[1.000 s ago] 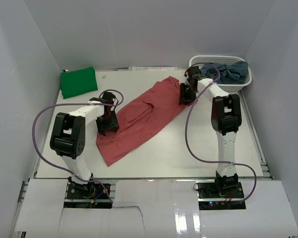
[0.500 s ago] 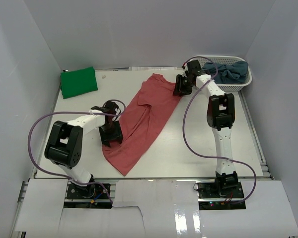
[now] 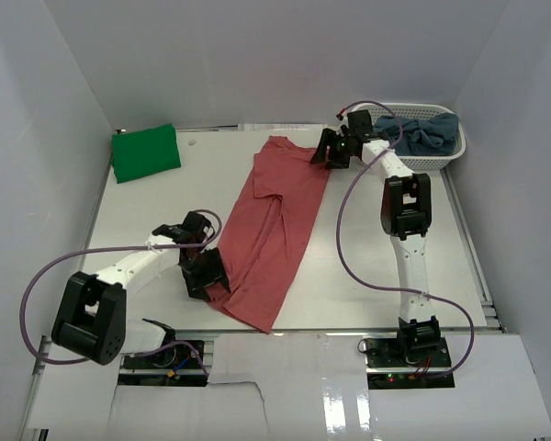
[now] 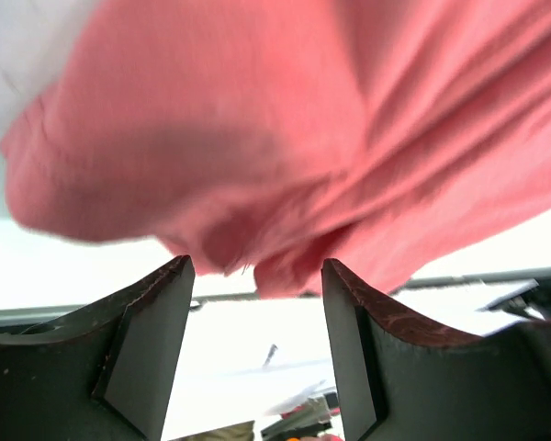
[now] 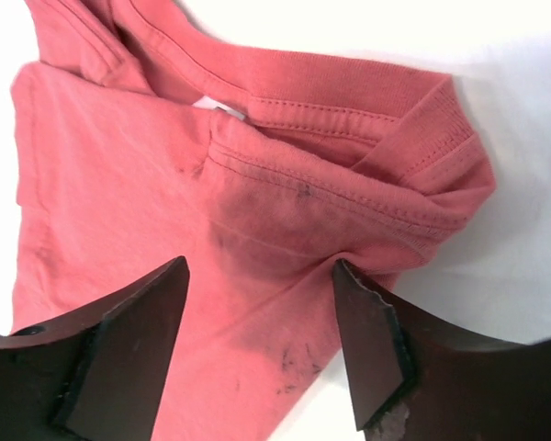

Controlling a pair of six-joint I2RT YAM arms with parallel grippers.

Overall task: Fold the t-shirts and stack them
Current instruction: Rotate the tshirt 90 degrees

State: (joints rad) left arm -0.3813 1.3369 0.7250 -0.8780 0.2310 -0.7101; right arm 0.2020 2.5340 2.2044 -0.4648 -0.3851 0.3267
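We are looking at the red shirt (image 3: 275, 225) lying long and thin on the tabletop (image 3: 376, 266). Its long way is running from the far side toward us, leaning a little, with the collar (image 5: 349, 92) at the far end and the hem (image 3: 250, 317) at the near edge. It is lying wrinkled, not flat, but we are thinking the folding is already begun.

The right claw (image 3: 329, 152) is hanging open just over the collar end, holding nothing. The left claw (image 3: 207, 273) is sitting at the shirt's left edge, near the hem. Its fingers (image 4: 151, 349) are standing wide apart, with cloth lying below them but not pinched, so it is open too.

So each arm is sitting nearest to one end: right for the collar, left for the hem. We are guessing the next move is smoothing the shirt flat.

The green shirt (image 3: 145, 152) is waiting folded in the far left corner. Blue shirts (image 3: 427, 131) are sitting in the basket (image 3: 422, 161) at the far right.
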